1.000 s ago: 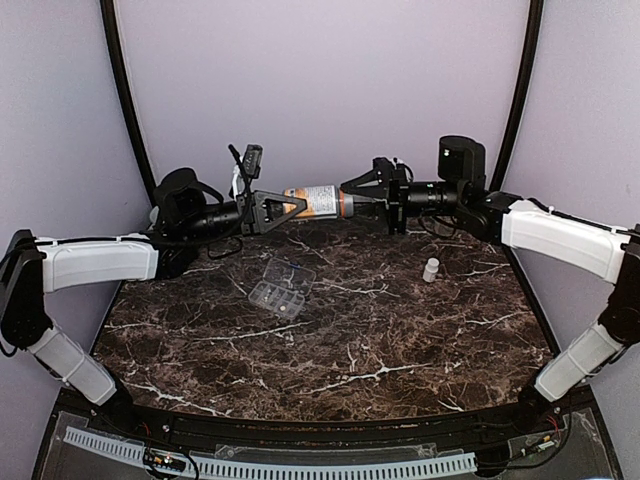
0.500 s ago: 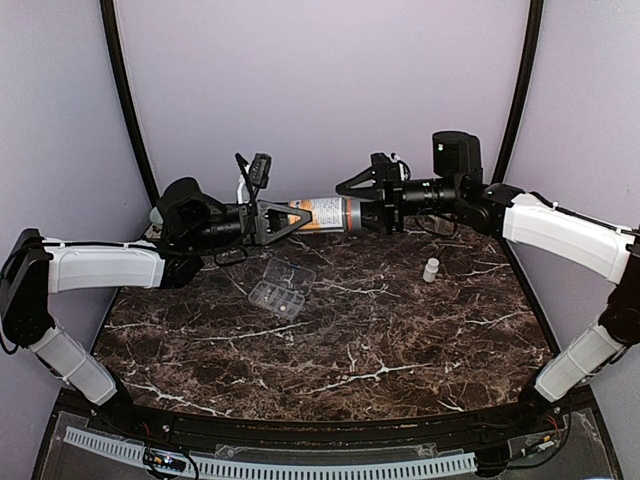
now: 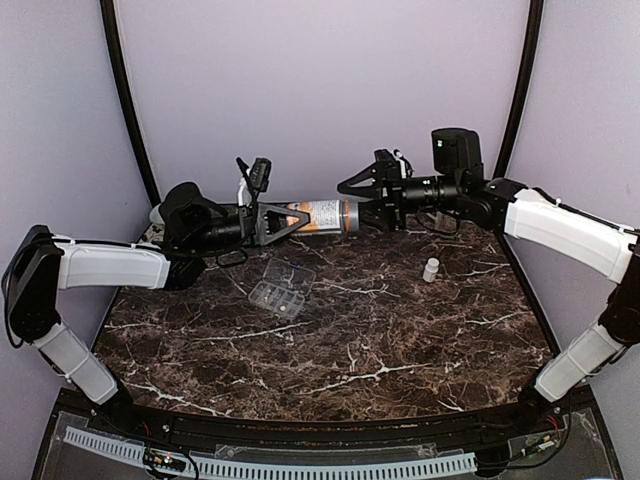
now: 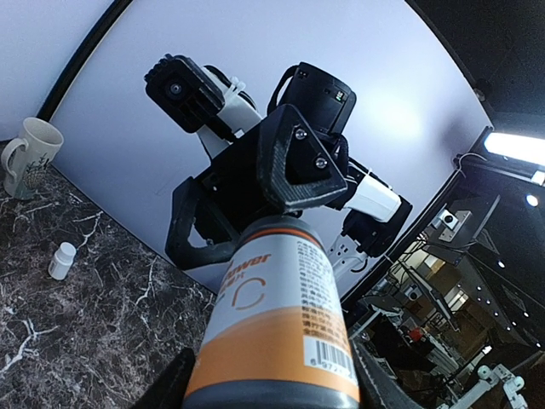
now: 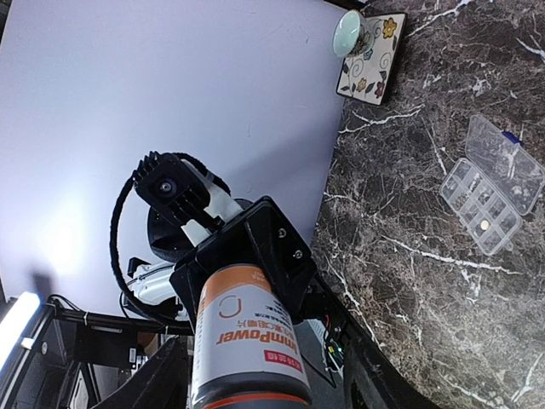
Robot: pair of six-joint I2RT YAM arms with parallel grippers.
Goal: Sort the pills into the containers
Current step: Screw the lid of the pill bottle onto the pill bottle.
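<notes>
An orange-and-white pill bottle (image 3: 315, 215) hangs level above the back of the table, between the two arms. My left gripper (image 3: 285, 218) is shut on its base end, its fingers (image 4: 174, 383) pressed against the sides. My right gripper (image 3: 362, 205) is open around the cap end, and its fingers (image 5: 162, 383) stand off the bottle (image 5: 247, 341). The clear containers box (image 3: 281, 287) lies below on the marble, lid open. One small pill (image 5: 484, 224) rests in a compartment (image 5: 490, 192). Any other pills are hidden.
A small white vial (image 3: 430, 269) stands on the right of the dark marble table (image 3: 380, 340). A pale mug (image 4: 25, 158) sits at the back right. Another cup (image 5: 349, 34) rests on a floral coaster (image 5: 375, 60) at the back left.
My right gripper's fingers have spread apart around the cap end. The left arm has pushed the bottle a little rightward and lower. The box and the vial have stayed put.
</notes>
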